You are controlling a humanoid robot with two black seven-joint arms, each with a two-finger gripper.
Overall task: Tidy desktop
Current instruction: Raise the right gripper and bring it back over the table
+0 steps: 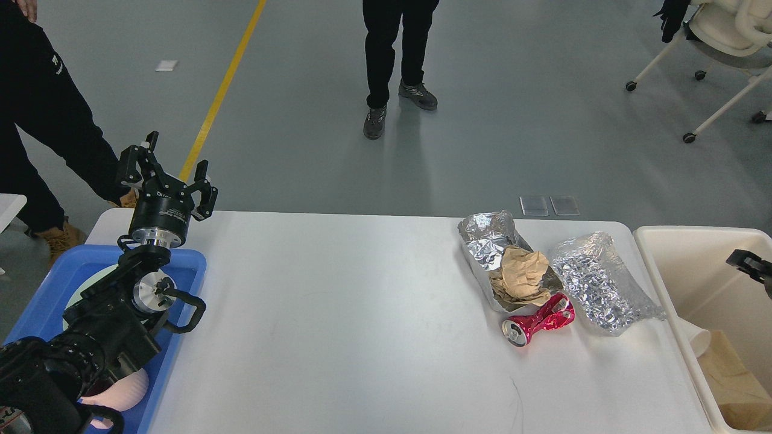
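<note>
Hovering at frame left, left pincer fingers apart, empty; right pincer indeterminate at right edge; worktop long axis left-right.

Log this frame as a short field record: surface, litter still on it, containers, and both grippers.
surface: white desktop
litter: crushed red can, open foil wrapper holding crumpled brown paper, shiny silver bag, all at the right end
left container: blue tray
right container: cream bin with brown paper and a white cup inside
left gripper: open, empty, above the tray's far edge
right gripper: only a dark tip over the bin, state unclear
</note>
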